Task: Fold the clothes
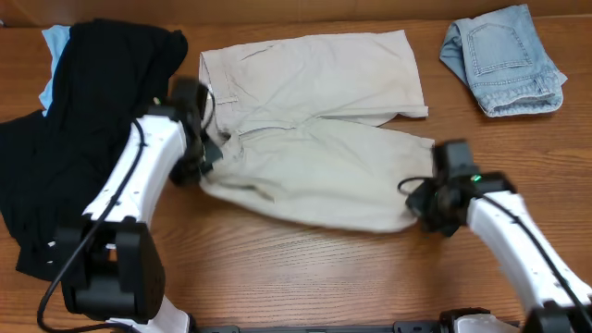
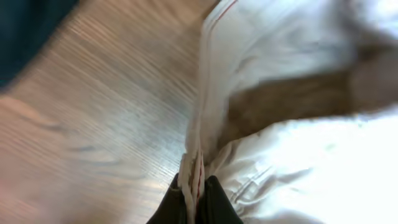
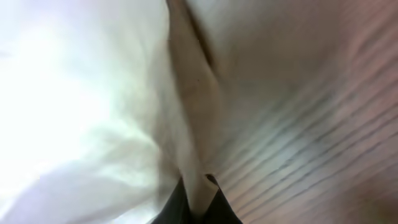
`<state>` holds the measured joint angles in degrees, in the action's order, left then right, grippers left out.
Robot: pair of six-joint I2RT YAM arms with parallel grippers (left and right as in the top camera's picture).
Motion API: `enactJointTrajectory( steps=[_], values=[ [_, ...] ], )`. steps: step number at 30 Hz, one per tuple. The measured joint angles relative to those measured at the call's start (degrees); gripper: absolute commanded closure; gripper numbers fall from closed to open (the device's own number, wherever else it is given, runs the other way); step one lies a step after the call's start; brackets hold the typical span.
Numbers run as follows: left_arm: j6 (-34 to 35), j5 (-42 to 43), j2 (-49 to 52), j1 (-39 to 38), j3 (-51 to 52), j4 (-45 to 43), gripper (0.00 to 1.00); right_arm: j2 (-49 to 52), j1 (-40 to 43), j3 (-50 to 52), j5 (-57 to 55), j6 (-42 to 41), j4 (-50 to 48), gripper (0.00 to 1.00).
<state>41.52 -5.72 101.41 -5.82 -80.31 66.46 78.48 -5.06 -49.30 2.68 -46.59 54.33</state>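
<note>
Wood-grain table fills the overhead view, and the beige shorts lie spread across its middle, waistband toward the left and both wide legs running off to the right. The far leg lies fairly flat, while the near leg is rumpled, with its lower edge held up off the tabletop between the grippers. The left gripper is raised above the table at the waist end of the near half. The left wrist view shows it clamped on the cloth: a thin edge with a red line of stitching stands pinched between the two dark fingers, and the waistband runs up and away from them. The right gripper sits at the opposite end, at the hem of the near leg. The right wrist picture is blurred, yet a narrow fold of pale cloth plainly rises from between the closed fingers, so this gripper too is clamped on the shorts. Bare wood shows just beside the fabric in both close views. Off to the left, a black garment sprawls in a heap partly under the left arm, with a scrap of pale blue cloth peeking out behind it. Well apart, at the far right corner, a pair of denim shorts lies bunched.
</note>
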Motion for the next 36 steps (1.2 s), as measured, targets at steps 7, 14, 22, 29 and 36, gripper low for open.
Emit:
enactJointTrajectory(
  steps=[7, 14, 22, 29, 36],
  values=[
    [-4.7, -2.3, 0.0, 0.2, -24.5, 18.6, 0.96, -7.4, 4.9, -19.0, 2.1, 7.0, 12.8, 0.96],
    [-6.9, -1.6, -0.2, -0.2, -37.4, 30.0, 0.96, -13.4, 7.9, -32.8, 4.8, 12.7, 25.1, 0.96],
    [-10.5, 0.8, -1.6, -0.2, -37.9, 30.5, 0.96, -20.7, 8.1, -35.2, 5.1, 15.3, 32.3, 0.96],
    [-12.0, 1.5, -8.1, -0.2, -37.9, 30.6, 0.96, -24.0, 8.1, -38.9, 4.3, 15.9, 35.9, 0.96],
    [-9.9, 0.3, -10.9, -0.2, -34.5, 30.2, 0.96, -20.6, 8.1, -40.4, 3.5, 17.9, 30.1, 0.96]
  ],
)
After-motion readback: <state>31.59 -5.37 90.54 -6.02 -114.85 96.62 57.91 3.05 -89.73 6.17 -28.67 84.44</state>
